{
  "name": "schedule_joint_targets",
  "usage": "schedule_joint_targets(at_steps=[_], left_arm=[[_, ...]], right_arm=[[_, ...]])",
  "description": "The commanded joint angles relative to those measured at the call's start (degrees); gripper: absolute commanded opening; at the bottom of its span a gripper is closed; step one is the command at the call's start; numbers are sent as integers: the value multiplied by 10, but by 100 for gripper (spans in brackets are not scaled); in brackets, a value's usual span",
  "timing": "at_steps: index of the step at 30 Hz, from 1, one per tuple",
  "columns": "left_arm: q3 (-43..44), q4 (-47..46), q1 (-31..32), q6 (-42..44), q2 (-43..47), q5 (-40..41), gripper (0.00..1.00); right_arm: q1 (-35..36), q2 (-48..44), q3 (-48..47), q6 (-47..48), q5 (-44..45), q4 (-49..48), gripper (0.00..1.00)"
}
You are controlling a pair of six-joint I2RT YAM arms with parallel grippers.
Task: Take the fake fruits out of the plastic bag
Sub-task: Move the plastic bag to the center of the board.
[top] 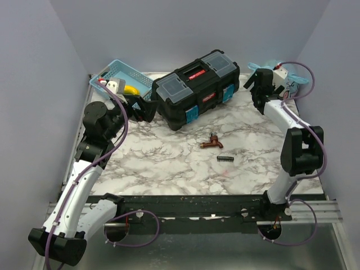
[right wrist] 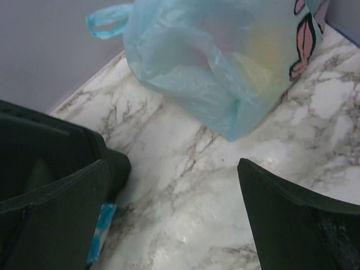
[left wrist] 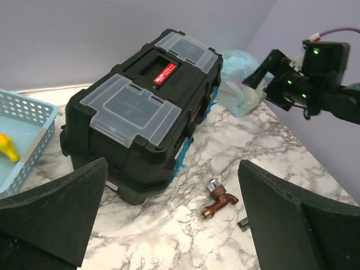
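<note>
Bag: plastic bag [right wrist: 219, 62] slumped at 1 o'clock on the surface [top: 169, 163], tucked into the far corner by the wall [right wrist: 45, 50]. One loop handle [right wrist: 107, 21] sticks out at 10 o'clock in the right wrist view.
Fruit: fake fruits [right wrist: 269, 52] are inside the bag, showing only as yellow and reddish blurs through the film. Count not readable.
Banana: banana [top: 132, 90] lies in the basket [top: 138, 75] at 10 o'clock. Judged one piece already out, with the basket as drop-off.
Right end effector [right wrist: 172, 166]: released, fingers spread wide, nothing between them. Poised just short of the bag's lower bulge, not touching. Likely lining up a pinch on the film.
Left end effector [top: 143, 108]: released and empty, between basket and toolbox [top: 197, 87] at 11 o'clock. Well apart from the bag, with the toolbox between them.
Clutter: tap [top: 212, 142] near centre, small black strip [top: 225, 158] at 5 o'clock of it. Neither lies in the reach path.
Stage: judged early, as the bag looks well filled.
Next: the mouth has to be found. I cannot tell which way it opens.
Risk: the thin film may lift whole with the fruit inside, or slide along the wall.
</note>
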State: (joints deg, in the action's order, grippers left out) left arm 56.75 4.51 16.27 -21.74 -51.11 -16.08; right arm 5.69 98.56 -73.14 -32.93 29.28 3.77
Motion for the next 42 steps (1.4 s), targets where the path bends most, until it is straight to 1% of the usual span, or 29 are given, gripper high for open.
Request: schedule_joint_targets(at_steps=[1,4,7,10,13,15,20,23,25,28,30,34,37,40,42], left_arm=[[0,-20,3,-30,1,-47,99],[2,-21,3,-41,0,-59,99],[2,-24,3,-51,0,-72,99],[2,-26,3,-57,-5,-80,99],[6,-23,3,-62,-14,-87,99],[10,-21,3,-67,-23,-95,99],[16,-22,-7,-79,-38,-115,99],[17,-21,-13,-85,-41,-115,99],[17,-22,-16,-88,-46,-118,99],[17,-23,-17,-91,-51,-123,99],[16,-25,-18,-92,-52,-122,99],[14,-25,-18,-93,-54,-123,99],[13,-26,-18,-92,-54,-121,99],[13,-25,-18,-91,-54,-120,99],[14,-24,-18,-91,-53,-119,99]], right_arm=[[-8,75,-100,23,68,-32,100],[-18,145,-188,14,102,-9,100],[-33,206,-267,-11,115,25,100],[-43,262,-336,-6,133,33,100],[-53,309,-401,-40,128,63,100],[-53,332,-429,-59,111,71,100],[-53,384,-484,-66,86,80,100],[-53,405,-501,-74,89,94,100],[-53,414,-504,-70,97,98,98],[-53,419,-506,-59,112,103,89],[-53,420,-504,-40,107,98,80],[-53,417,-501,-6,93,96,55],[-53,406,-487,17,83,92,41],[-53,380,-457,-2,83,102,24],[-53,355,-424,-20,84,112,16]])
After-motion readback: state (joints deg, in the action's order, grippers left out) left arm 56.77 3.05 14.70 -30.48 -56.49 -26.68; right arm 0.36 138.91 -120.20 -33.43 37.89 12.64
